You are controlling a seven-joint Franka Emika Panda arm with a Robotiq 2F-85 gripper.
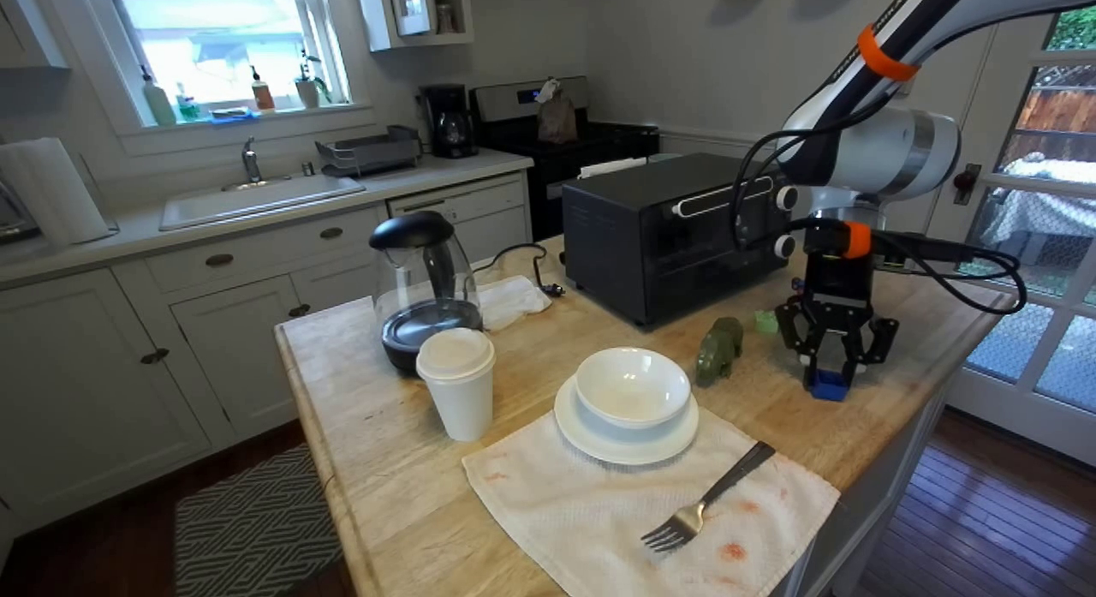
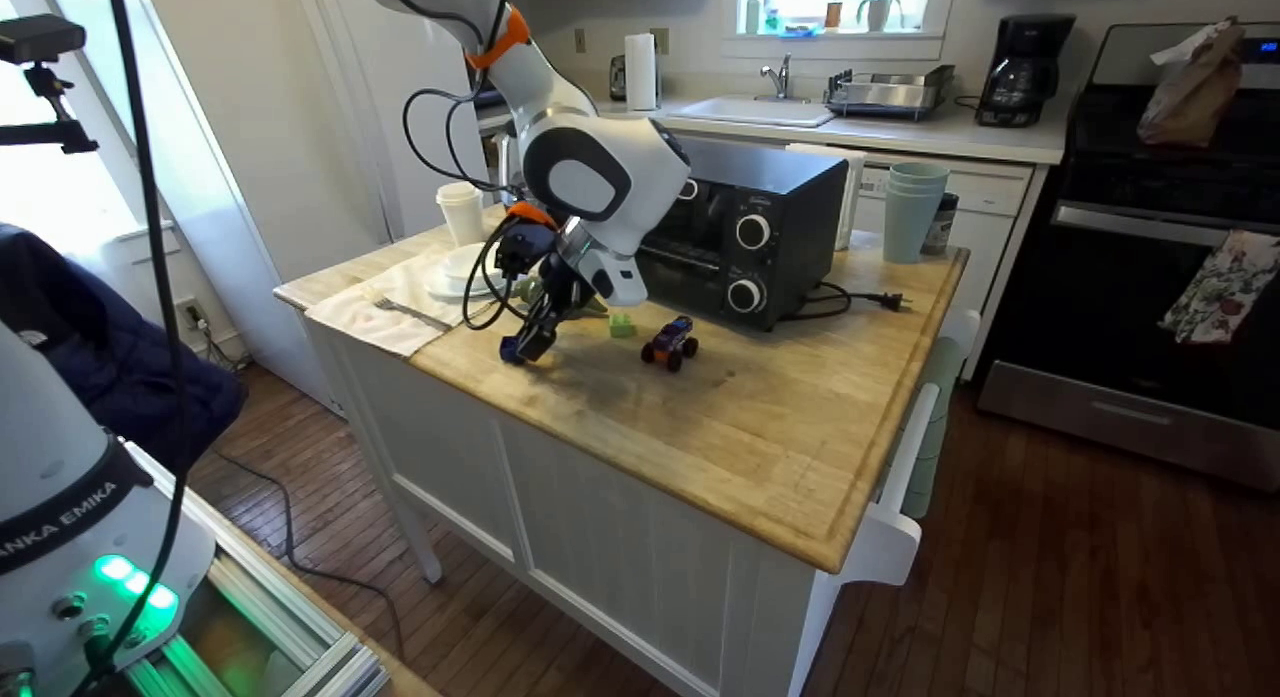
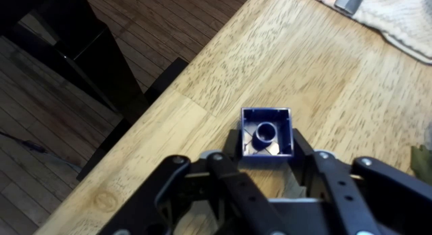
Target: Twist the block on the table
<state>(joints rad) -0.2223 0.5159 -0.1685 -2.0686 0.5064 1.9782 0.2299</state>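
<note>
The block is a small blue square brick held at my fingertips. It shows in both exterior views [image 1: 829, 386] [image 2: 511, 351] and in the wrist view [image 3: 266, 132], where its hollow side with a round tube faces the camera. My gripper [image 1: 829, 371] is shut on it, one finger on each side, as the wrist view also shows [image 3: 266, 142]. The wooden table [image 1: 548, 349] lies below, and the block is low over it near one edge. I cannot tell whether the block touches the table top.
A green animal-like figure [image 1: 719, 350] and a light green block [image 1: 766, 322] lie close to the gripper. A toy truck [image 2: 670, 344] stands nearby. The toaster oven [image 1: 676, 237] is behind. A bowl [image 1: 634, 387], a fork [image 1: 711, 498], a white cup [image 1: 458, 383] and a kettle [image 1: 428, 297] are also there.
</note>
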